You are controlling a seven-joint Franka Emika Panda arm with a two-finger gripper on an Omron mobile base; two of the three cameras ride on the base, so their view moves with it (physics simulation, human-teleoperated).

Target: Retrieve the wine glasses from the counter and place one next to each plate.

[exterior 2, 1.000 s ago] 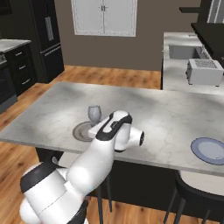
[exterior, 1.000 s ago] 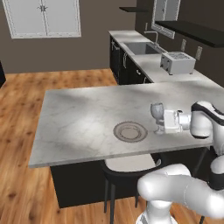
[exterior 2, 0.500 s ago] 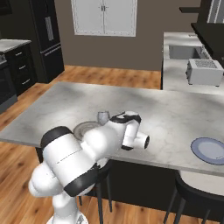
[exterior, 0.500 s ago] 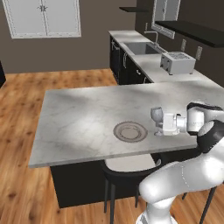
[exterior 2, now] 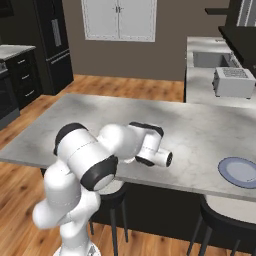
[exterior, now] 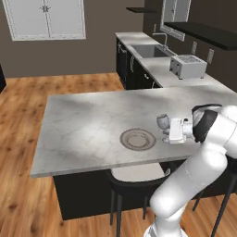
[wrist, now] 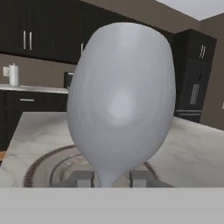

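My gripper (exterior: pixel 165 135) is shut on the stem of a translucent grey-blue wine glass (exterior: pixel 162 121), held upright just right of the beige brown-rimmed plate (exterior: pixel 137 139) on the marble island top. In the hand view the glass bowl (wrist: pixel 120 100) looms close, with my fingertips (wrist: pixel 81 178) on either side of its stem and the beige plate (wrist: pixel 48 168) behind it. The blue-grey plate (exterior 2: pixel 240 171) lies at the island's near right edge. Whether the glass's foot touches the top is hidden. The second glass is out of view.
The long counter (exterior: pixel 159 69) behind the island carries a sink (exterior: pixel 150 50) and a toaster (exterior: pixel 187 66). Stools (exterior: pixel 134 173) stand under the island's near edge. My own arm (exterior 2: pixel 95 155) hangs low over the island's front. Wood floor lies to the left.
The arm's elbow has swung up and across the island's front. The glass has sunk a little beside the beige plate and is now hidden behind the arm in the right base view.
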